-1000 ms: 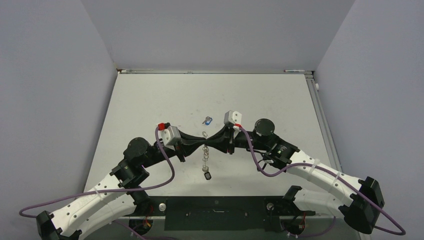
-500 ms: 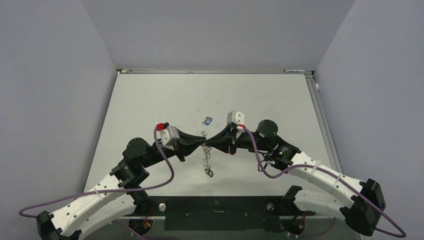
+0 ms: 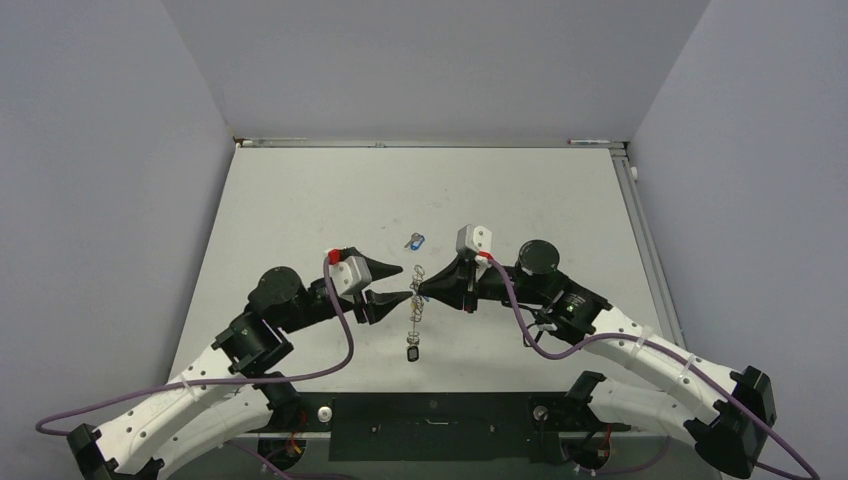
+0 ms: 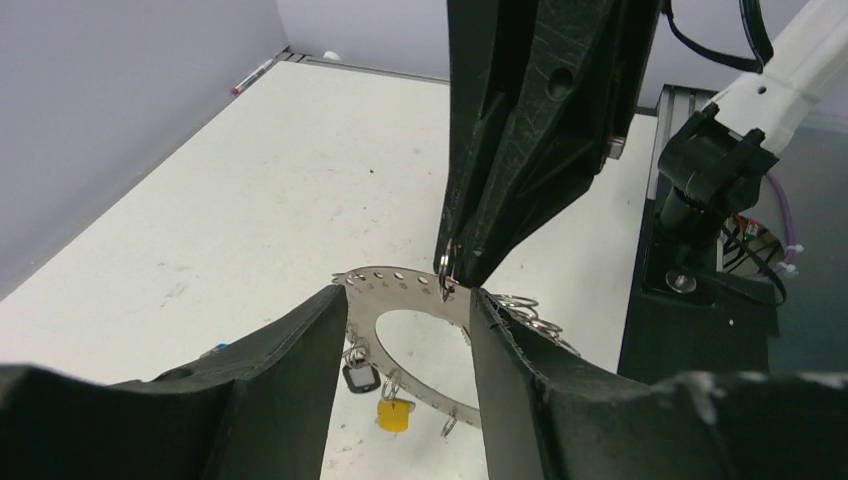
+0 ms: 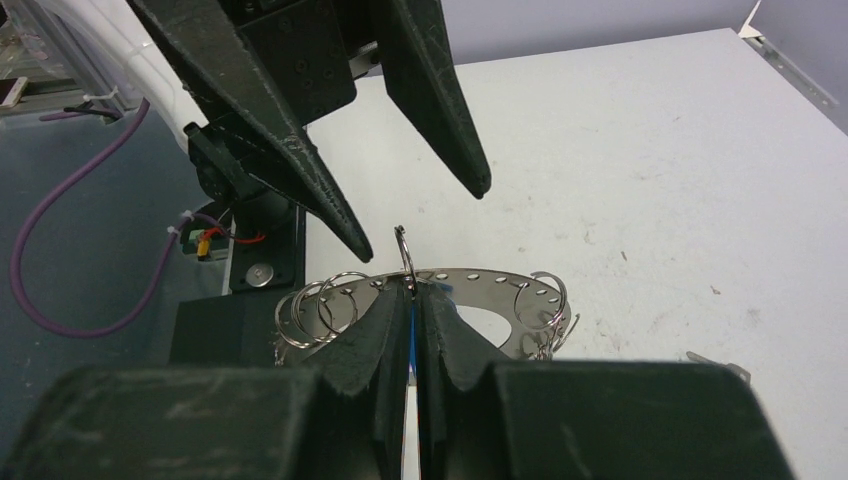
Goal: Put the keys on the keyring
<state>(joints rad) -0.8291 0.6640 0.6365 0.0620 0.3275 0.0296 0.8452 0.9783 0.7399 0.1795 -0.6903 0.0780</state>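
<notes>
keyring (image 4: 395, 281), a flat perforated silver hoop, sat pinched at its rim by the right gripper (image 5: 412, 300), between spread fingers of the left gripper (image 3: 404, 282).

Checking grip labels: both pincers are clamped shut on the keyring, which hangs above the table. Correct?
Not quite. Only the right pincer is shut at the rim of the keyring. The left pincer stands open, a finger on either side of the hoop without gripping it, as the left wrist view shows. The keyring does hang above the table.

Keyring (image 4: 400, 282) between left gripper (image 3: 405, 282) and right gripper (image 3: 421, 290), above table (image 3: 300, 200) centre; 1 key (image 3: 415, 240) behind.
</notes>
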